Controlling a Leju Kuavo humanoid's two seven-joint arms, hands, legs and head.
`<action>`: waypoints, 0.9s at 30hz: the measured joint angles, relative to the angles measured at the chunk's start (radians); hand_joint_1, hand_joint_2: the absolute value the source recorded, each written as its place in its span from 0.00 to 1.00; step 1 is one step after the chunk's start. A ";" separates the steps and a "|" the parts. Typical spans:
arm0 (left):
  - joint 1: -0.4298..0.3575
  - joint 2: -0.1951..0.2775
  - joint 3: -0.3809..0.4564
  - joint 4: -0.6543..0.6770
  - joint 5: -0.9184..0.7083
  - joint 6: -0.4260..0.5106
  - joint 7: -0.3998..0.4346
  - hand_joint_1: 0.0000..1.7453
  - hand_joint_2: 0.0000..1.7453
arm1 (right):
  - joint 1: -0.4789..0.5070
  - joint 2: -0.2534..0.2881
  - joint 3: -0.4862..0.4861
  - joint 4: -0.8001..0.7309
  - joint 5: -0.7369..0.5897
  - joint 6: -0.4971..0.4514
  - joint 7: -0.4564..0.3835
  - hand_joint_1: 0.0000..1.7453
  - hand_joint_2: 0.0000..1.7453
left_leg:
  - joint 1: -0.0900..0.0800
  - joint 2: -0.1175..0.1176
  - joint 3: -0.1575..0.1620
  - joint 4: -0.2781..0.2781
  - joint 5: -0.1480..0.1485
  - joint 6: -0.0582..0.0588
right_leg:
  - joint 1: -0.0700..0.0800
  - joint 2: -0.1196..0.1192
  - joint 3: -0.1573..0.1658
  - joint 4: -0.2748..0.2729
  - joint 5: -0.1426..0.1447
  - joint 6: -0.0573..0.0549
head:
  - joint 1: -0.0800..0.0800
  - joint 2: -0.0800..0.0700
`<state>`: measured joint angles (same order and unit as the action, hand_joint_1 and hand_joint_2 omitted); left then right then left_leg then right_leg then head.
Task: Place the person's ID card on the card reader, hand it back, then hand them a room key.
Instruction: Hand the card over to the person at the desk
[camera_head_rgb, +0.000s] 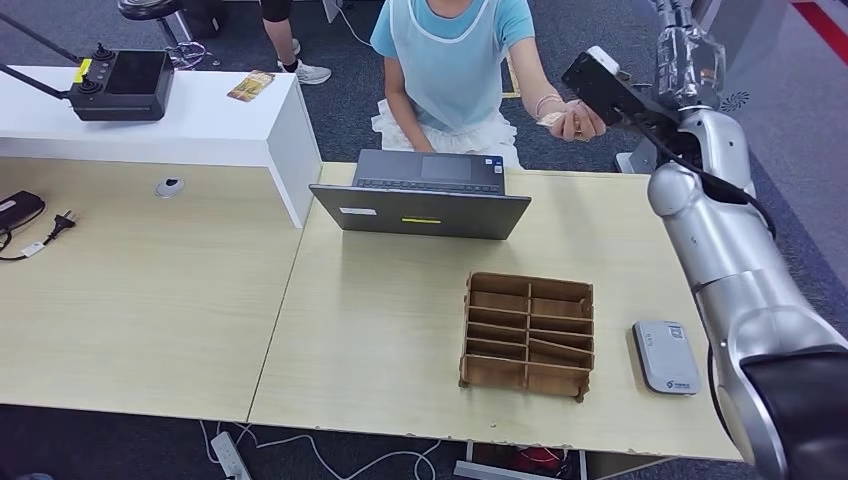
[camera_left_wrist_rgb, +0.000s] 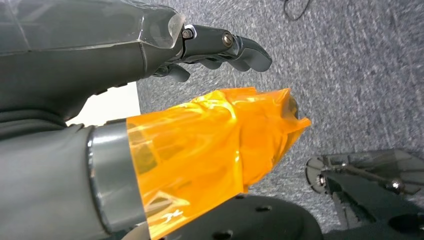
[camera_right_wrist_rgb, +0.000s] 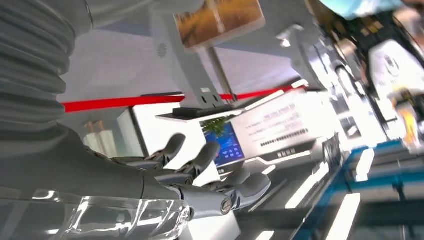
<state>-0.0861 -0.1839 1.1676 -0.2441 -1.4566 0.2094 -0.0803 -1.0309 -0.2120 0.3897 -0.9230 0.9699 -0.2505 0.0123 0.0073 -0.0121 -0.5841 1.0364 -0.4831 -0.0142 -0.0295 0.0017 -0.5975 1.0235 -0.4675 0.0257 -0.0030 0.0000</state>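
Silver and thick, the right arm (camera_head_rgb: 730, 270) rises along the right side of the head view, from the near corner up toward the person (camera_head_rgb: 452, 60) who is behind the counter (camera_head_rgb: 380, 330). Its wrist is raised above the far right corner of the counter, and the right hand (camera_right_wrist_rgb: 200, 175) appears in the right wrist view with the fingers (camera_right_wrist_rgb: 175, 150) stretched out and a little apart, holding nothing. The person's hand (camera_head_rgb: 575, 120) holds a small pale ID card (camera_head_rgb: 556, 119) in the air, just beside the black box on the robot's wrist; I cannot tell if they touch. On the counter, near the right edge, lies the grey card reader (camera_head_rgb: 666, 356), flat and with nothing on it. Just left of it stands a brown wooden rack (camera_head_rgb: 528, 335) with many narrow slots; I cannot tell what is in the slots. Behind the rack, near the far edge, an open laptop (camera_head_rgb: 425, 195) faces the person. On the left, a white raised shelf (camera_head_rgb: 200, 115) carries a black controller (camera_head_rgb: 120, 85) and a small brown card (camera_head_rgb: 251, 87). The left hand (camera_left_wrist_rgb: 200, 55) appears in the left wrist view above grey carpet, its dark fingers (camera_left_wrist_rgb: 240, 47) bent slightly and apart, the thumb wrapped in orange film, with nothing in its grasp.
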 joint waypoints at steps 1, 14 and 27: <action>0.000 0.001 0.001 0.000 0.000 0.003 -0.003 0.00 0.00 | 0.025 0.001 -0.017 -0.040 -0.022 -0.021 -0.007 0.00 1.00 | 0.000 0.000 0.000 0.000 0.000 0.000 | 0.000 0.000 0.000 0.000 0.000 0.000 | 0.000 0.000; 0.008 0.005 0.002 0.000 -0.005 -0.011 0.065 0.00 0.00 | 0.395 0.056 -0.167 -0.547 -0.160 -0.134 -0.082 0.00 1.00 | 0.001 0.000 0.000 0.000 0.000 0.000 | 0.000 0.000 0.000 0.000 0.000 0.000 | 0.000 0.000; 0.015 0.021 0.042 -0.003 0.036 0.027 0.017 0.00 0.00 | 0.877 0.267 -0.240 -1.074 -0.731 -0.049 -0.399 0.00 1.00 | 0.001 -0.001 0.000 -0.002 -0.002 -0.002 | 0.001 -0.001 -0.001 0.000 -0.003 -0.003 | 0.000 0.000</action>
<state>-0.0714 -0.1626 1.2097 -0.2468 -1.4205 0.2361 -0.0628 -0.1537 0.0554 0.1498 -1.9972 0.2385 -0.2991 -0.3865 0.0086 -0.0127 -0.5845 1.0341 -0.4848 -0.0165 -0.0285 0.0009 -0.5986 1.0232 -0.4704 0.0232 -0.0029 0.0000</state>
